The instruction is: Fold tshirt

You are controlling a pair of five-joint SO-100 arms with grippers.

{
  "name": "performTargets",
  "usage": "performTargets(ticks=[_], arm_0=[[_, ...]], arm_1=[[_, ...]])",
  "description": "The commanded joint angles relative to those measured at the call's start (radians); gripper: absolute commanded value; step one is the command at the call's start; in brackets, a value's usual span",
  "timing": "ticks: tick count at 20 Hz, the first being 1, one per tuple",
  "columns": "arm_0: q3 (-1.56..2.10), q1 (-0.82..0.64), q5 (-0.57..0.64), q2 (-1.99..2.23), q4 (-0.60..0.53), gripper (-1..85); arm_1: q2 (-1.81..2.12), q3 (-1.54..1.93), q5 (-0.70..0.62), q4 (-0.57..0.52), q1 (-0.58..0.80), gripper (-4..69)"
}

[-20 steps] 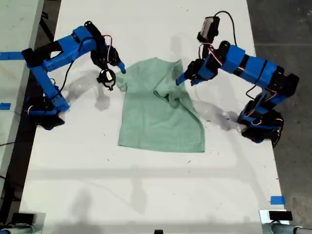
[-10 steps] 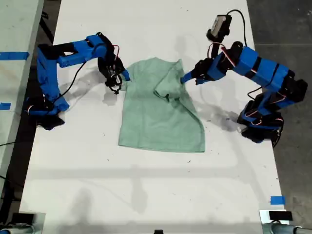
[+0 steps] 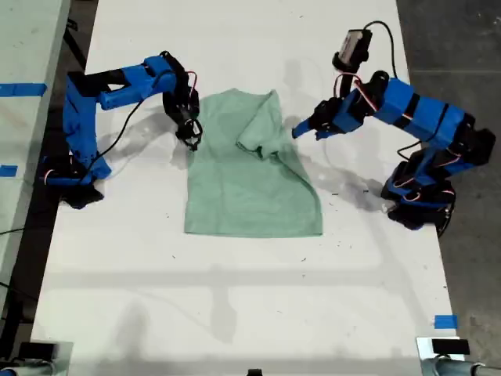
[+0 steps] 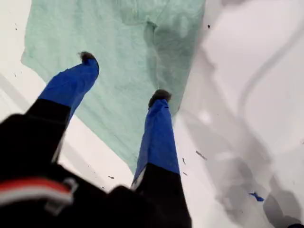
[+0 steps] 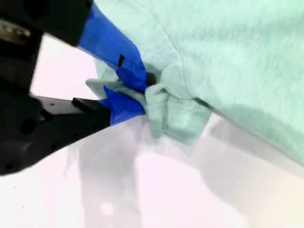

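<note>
In the exterior view, you saw the mint tshirt (image 3: 252, 176) lying mid-counter (image 3: 235, 298), its hem flat and its upper part on that view's right bunched into a fold. My second gripper (image 3: 190, 128) pinched the sleeve at the view's left; my first gripper (image 3: 300, 130) hung just off the shirt's other edge. Beyond the white counter lay dark floor (image 3: 458, 47).

In the first wrist view, the fingers (image 4: 85, 59) were spread wide above the cloth, empty.

In the second wrist view, the fingers (image 5: 124, 103) were clamped on a crumpled sleeve hem.
</note>
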Motion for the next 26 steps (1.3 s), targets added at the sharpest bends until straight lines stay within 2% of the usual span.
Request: performTargets(ticks=[1,6,10,12,15,19,22,23,24,26], arm_0=[[-0.055,0.034,-0.028,0.109,0.161,0.0],[-0.232,0.097,-0.049,0.179,0.316,0.0],[-0.426,0.156,-0.037,0.166,0.311,0.0],[-0.543,0.202,0.032,0.104,0.242,0.0],[-0.546,0.262,0.098,0.011,0.048,0.0],[-0.577,0.290,0.189,-0.161,-0.133,1.8],[-0.597,0.321,0.221,-0.236,-0.252,2.1],[-0.600,0.321,0.219,-0.249,-0.262,8.8],[-0.600,0.321,0.221,-0.247,-0.252,19.1],[-0.578,0.318,0.222,-0.178,-0.190,23.9]], arm_1=[[0.077,0.006,0.012,-0.028,0.002,21.8],[0.109,0.055,0.018,-0.057,0.008,21.4],[0.149,0.083,0.025,-0.044,0.005,21.3],[0.176,0.100,0.029,-0.041,0.006,21.2],[0.193,0.112,0.035,-0.041,0.008,21.1],[0.193,0.117,0.048,-0.041,-0.003,21.1],[0.193,0.127,0.055,-0.048,-0.009,21.0],[0.193,0.129,0.058,-0.051,-0.011,21.0],[0.193,0.132,0.060,-0.052,-0.012,21.0],[0.195,0.144,0.060,-0.052,-0.015,21.1]])
